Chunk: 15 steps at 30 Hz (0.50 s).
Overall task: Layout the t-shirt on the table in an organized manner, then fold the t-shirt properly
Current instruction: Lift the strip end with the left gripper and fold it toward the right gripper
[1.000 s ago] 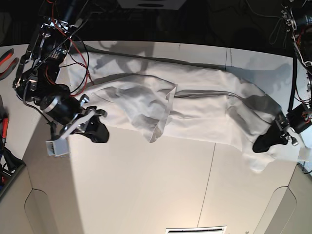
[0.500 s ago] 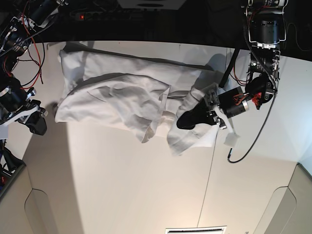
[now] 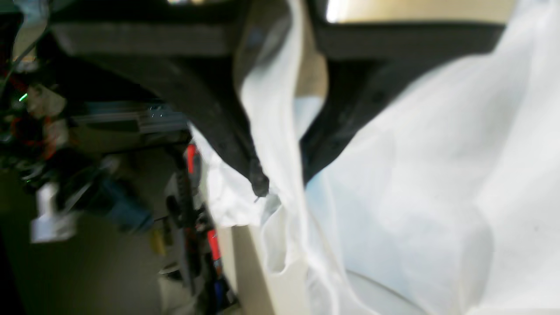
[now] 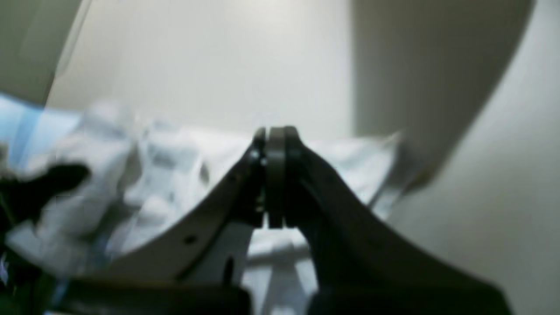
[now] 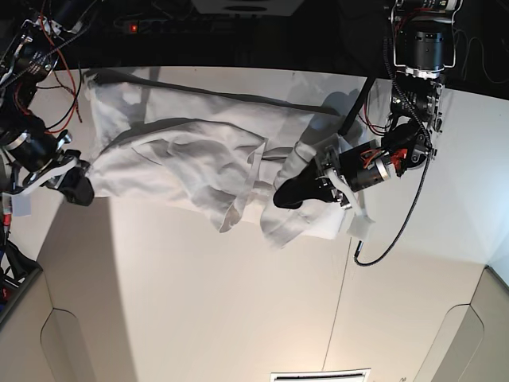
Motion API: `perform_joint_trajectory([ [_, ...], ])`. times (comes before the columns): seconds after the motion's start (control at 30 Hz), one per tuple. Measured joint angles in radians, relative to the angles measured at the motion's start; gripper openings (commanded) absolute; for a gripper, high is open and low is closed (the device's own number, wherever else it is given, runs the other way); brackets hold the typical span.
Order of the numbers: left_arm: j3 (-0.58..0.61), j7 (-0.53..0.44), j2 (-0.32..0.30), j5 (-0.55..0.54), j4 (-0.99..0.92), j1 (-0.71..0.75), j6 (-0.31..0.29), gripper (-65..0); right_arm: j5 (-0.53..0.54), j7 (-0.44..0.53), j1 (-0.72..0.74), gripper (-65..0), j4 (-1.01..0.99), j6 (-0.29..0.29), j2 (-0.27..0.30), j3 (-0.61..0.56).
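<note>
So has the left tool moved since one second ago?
Yes. The left tool, shut on the t-shirt, moved from the table's right edge toward its middle.

Both arms are black machined metal with silver brackets and exposed wiring. The left gripper (image 5: 288, 194) has matte black, tapering fingers (image 3: 227, 131), behind them a silver bracket with red wires and a black cable looping below. The right gripper (image 5: 77, 189) has dark fingers with small screw holes (image 4: 205, 227), red and black wires running along the arm above it
</note>
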Motion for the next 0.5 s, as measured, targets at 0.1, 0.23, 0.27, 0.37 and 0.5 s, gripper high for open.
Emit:
perform_joint_trajectory([
  [0.1,0.000,0.021,-0.006,-0.052,0.033,0.002,0.000,-65.0,-0.010,0.031,-0.050,-65.0,-0.003,0.000,-0.010,-0.068],
  [0.23,-0.002,0.117,-0.008,-0.164,0.146,0.002,0.000,-65.0,-0.101,0.112,-0.074,-65.0,-0.041,-0.009,-0.010,-0.137],
  [0.27,-0.001,0.119,-0.006,-0.173,0.177,0.001,0.000,-65.0,-0.119,0.133,-0.075,-65.0,-0.065,-0.018,-0.010,-0.147],
  [0.37,-0.002,0.121,-0.005,-0.175,0.237,0.002,0.000,-65.0,-0.130,0.174,-0.075,-65.0,-0.162,-0.023,-0.008,-0.161],
  [0.5,-0.001,0.074,0.004,-0.106,0.244,0.024,0.000,-65.0,-0.132,0.185,-0.070,-65.0,-0.268,-0.024,-0.008,-0.164],
])
